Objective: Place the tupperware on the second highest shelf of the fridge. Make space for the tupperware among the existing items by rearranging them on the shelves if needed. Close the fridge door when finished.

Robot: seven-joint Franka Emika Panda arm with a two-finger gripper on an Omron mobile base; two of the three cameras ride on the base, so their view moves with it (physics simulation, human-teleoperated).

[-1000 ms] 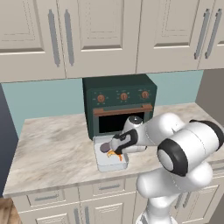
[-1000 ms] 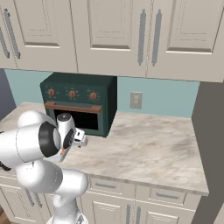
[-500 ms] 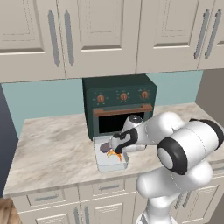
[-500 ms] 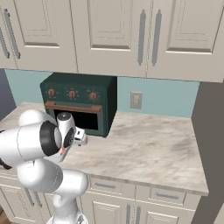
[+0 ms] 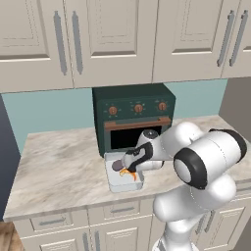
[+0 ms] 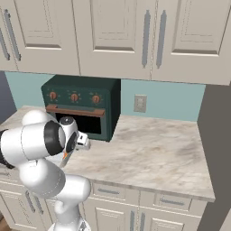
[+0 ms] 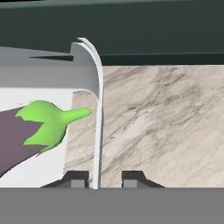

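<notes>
Gripper straddles right wall of the tupperware: one dark fingertip inside the tray, the other outside over the counter, thin wall between. Narrow gap betw. tips, wall close to the left tip, wider slack on the right; pads not gripping it. Nothing lifted; tray sits flat on counter.

In hand view, eggplant w/ bright green cap lies in the tray, stem pointing toward the straddled wall. In left base view, gripper low over the tupperware, purple and orange contents partly visible under the hand.

Tupperware sits at the counter's front edge, just in front of the toaster oven, rear rim near or touching its base, cannot tell which. Right base view: arm blocks the tray, gripper down by the oven's front.

No legible writing or brand anywhere. Oven dark green, three orange-brown knobs, copper-tone handle bar, dark glass door. No label on it.

Counter beige marbled stone, veined, runs wall to wall. Oven stands toward the back edge. Teal backsplash behind, white outlet on it right of oven. Beige upper cabinets w/ long grey bar handles above; matching drawers and doors below the counter front. Dark grey tall panel at far right edge of right base view.
</notes>
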